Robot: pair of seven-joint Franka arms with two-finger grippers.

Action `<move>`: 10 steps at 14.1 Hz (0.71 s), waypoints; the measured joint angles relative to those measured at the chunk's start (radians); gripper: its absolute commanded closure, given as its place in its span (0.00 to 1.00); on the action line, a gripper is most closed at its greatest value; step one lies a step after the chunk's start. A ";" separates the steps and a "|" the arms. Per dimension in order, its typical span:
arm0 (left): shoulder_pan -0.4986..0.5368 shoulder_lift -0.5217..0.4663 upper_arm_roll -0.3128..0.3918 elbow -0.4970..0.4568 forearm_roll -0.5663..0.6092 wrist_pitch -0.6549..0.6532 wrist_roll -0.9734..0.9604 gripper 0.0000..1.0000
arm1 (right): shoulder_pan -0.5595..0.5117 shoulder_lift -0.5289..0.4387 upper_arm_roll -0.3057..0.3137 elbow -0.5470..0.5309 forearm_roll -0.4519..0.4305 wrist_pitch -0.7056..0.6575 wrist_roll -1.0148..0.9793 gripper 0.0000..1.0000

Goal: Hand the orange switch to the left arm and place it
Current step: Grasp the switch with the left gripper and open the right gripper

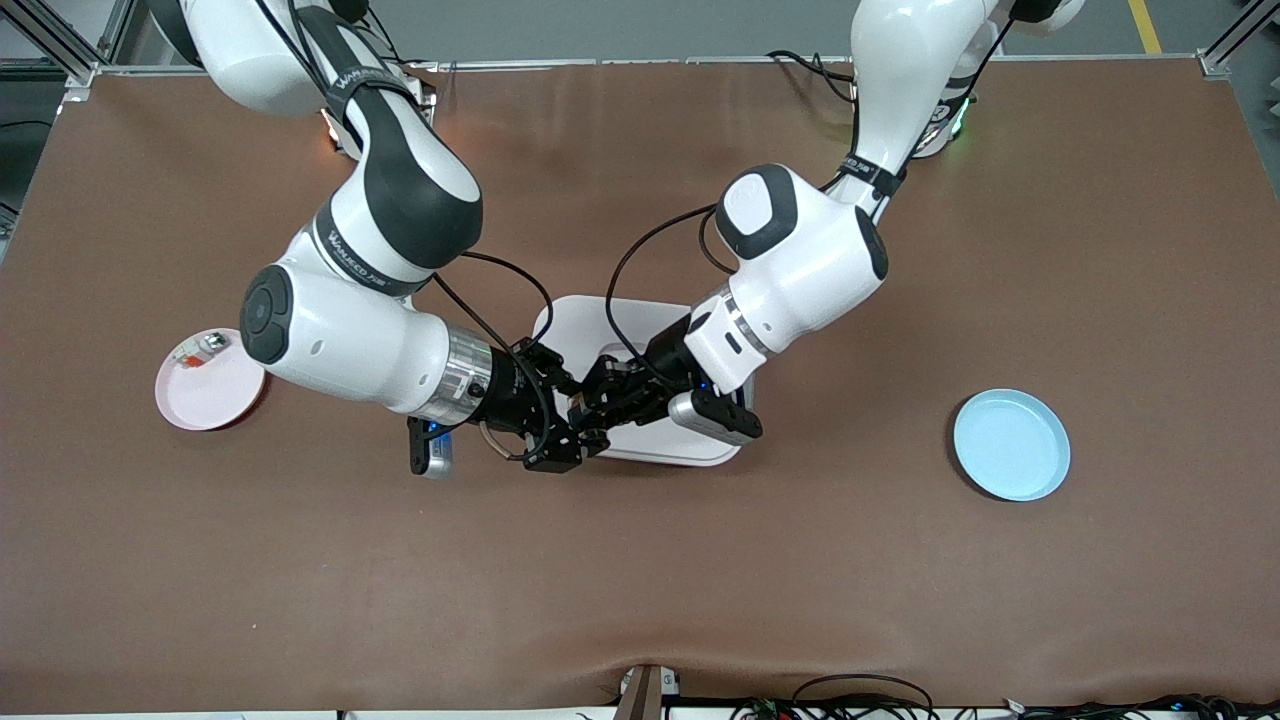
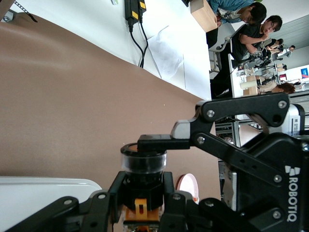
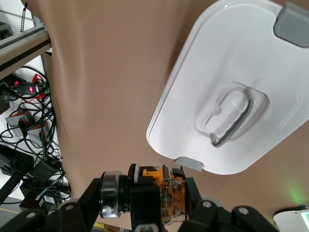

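The orange switch (image 1: pixel 577 412) hangs in the air between both grippers, over the corner of the white box (image 1: pixel 590 330) that is nearer the front camera and toward the right arm's end. My left gripper (image 1: pixel 590 405) is shut on its black body (image 2: pixel 143 169). My right gripper (image 1: pixel 566 420) is shut on it end to end, one finger (image 2: pixel 157 141) on the cap. In the right wrist view the switch (image 3: pixel 164 188) shows a silver ring and an orange end, above the box lid (image 3: pixel 231 72). The round face is hidden.
A pink plate (image 1: pixel 210 395) with a small silver-and-red part (image 1: pixel 195 355) lies toward the right arm's end. A blue plate (image 1: pixel 1010 445) lies toward the left arm's end. The box's grey handle (image 3: pixel 231 121) and latch (image 3: pixel 189 164) sit below the grippers.
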 measured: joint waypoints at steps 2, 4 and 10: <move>0.000 0.000 0.000 0.000 0.000 0.000 0.000 1.00 | 0.000 0.000 0.000 0.000 0.000 -0.001 0.000 0.00; -0.001 0.000 0.000 0.000 0.000 0.000 0.001 1.00 | 0.000 0.000 -0.001 0.002 0.000 -0.003 0.002 0.00; 0.001 -0.014 0.003 -0.001 0.010 0.001 0.031 1.00 | -0.021 0.000 -0.005 0.009 0.000 -0.053 -0.026 0.00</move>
